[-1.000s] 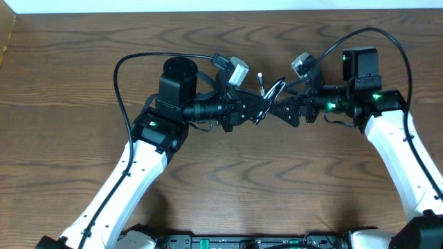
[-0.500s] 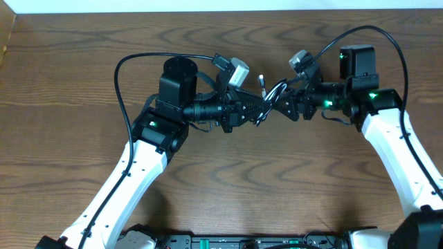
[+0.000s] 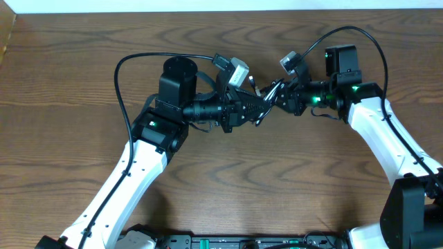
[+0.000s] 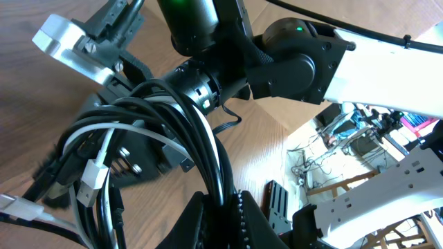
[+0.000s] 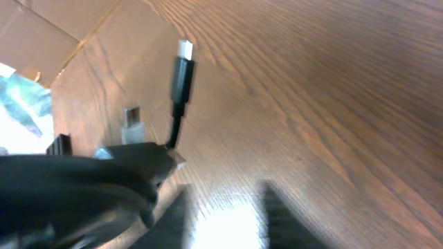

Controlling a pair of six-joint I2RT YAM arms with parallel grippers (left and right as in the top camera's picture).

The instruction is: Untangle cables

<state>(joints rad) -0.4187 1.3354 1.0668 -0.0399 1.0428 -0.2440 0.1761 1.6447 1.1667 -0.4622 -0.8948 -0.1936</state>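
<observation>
- The cables (image 3: pixel 271 97), one black and one white, hang as a tangled bundle above the desk (image 3: pixel 228 187), caught between the two tools.
- The black cord (image 4: pixel 208 138) runs in several glossy loops down into the left tool (image 4: pixel 218 207), whose jaws are pressed together on it.
- The white cord (image 4: pixel 97 173) threads through those black loops just beyond the left tool's tip.
- The right tool (image 3: pixel 284 98) meets the bundle from the opposite side, almost tip to tip with the left one. Whether its jaws are apart or clamped cannot be told.
- Ahead of the right tool, a black plug (image 5: pixel 181 69) and a white plug (image 5: pixel 131 121) stick out free over the wood grain.
</observation>
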